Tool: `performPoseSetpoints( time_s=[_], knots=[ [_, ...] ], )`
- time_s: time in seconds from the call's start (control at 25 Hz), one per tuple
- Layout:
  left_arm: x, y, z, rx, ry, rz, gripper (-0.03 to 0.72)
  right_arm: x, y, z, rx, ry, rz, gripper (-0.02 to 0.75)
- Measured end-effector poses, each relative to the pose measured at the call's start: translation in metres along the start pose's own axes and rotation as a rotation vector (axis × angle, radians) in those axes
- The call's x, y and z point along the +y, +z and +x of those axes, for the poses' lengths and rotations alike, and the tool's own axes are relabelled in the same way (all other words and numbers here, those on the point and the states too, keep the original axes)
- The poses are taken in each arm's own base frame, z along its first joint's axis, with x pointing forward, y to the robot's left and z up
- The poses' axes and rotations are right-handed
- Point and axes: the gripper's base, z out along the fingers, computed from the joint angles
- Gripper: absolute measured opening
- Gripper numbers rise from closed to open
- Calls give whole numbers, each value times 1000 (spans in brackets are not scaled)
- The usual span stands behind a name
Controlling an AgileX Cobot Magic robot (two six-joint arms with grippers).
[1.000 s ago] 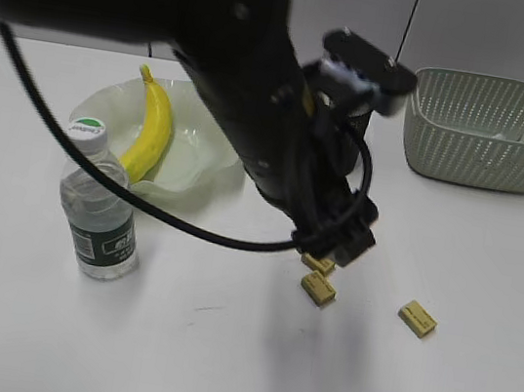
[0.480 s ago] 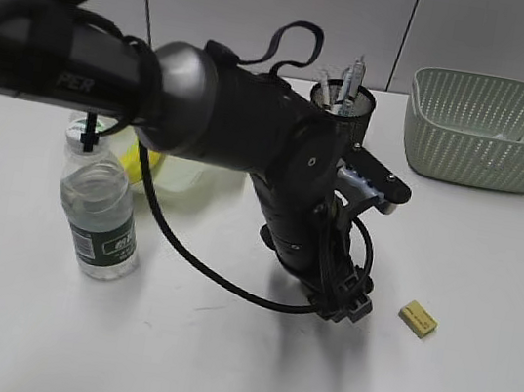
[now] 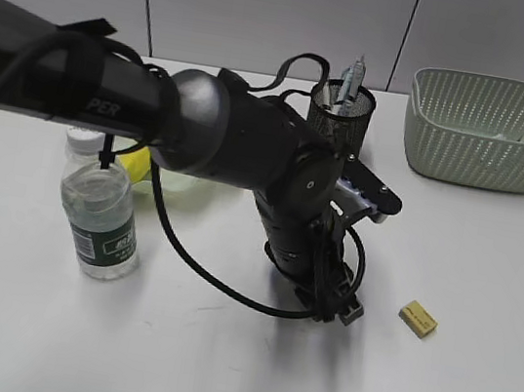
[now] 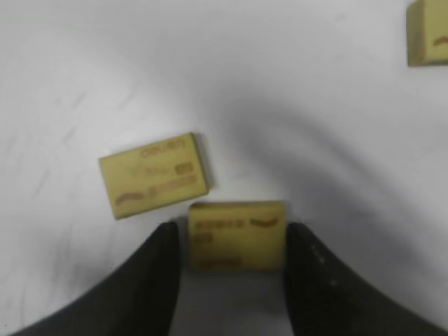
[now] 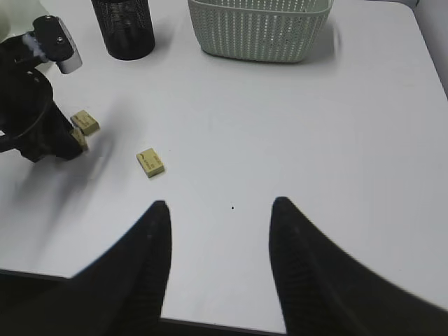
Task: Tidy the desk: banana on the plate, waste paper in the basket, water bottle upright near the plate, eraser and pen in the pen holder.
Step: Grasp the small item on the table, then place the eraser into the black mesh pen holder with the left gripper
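Between left tool [image 4: 231, 241] fingers: eraser [image 4: 236, 234].

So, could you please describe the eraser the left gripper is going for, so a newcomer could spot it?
On the white desk, in front of the black pen holder, lie three yellow erasers. It is the eraser between the left gripper fingers, squared to them; its neighbour lies tilted just beyond.

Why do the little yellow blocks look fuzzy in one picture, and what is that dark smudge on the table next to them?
Left wrist view: the camera is very close, so the eraser between the left gripper fingers looks soft and its print blurs; the grey smudge is the arm's shadow on the desk. Exterior view: sharper, with a faint shadow below the arm.
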Motion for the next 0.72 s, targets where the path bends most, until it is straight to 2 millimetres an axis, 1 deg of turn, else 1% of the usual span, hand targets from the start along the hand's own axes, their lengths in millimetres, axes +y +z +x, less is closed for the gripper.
performPoseSetpoints(
  time_s=[0.04,0.08,0.16,0.24,0.28,0.32,0.4,0.52,0.6,0.64,0.72],
  knots=[
    [0,0,0,-2,0,0,290,0,0,0,0,0,0,372],
    [0,-1,0,-3,0,0,276,0,0,0,0,0,0,372],
    [0,-2,-1,-7,-4,3,276,0,0,0,0,0,0,372],
    [0,-11,-4,-16,-10,6,276,0,0,0,0,0,0,372],
    [-1,-19,-6,-33,-16,11,276,0,0,0,0,1,1,372],
    [-1,-32,-11,-64,-17,13,276,0,0,0,0,1,1,372],
    [0,-67,-23,-177,-20,12,276,0,0,0,0,1,1,372],
    [13,-116,-43,-420,-43,-2,276,0,0,0,0,1,1,372],
    [32,-135,-55,-580,-77,-27,276,0,0,0,0,0,3,372],
    [43,-140,-60,-659,-95,-43,276,0,0,0,0,-1,3,372],
    [63,-140,-66,-770,-122,-75,276,0,0,0,0,-1,4,372]
  ],
)
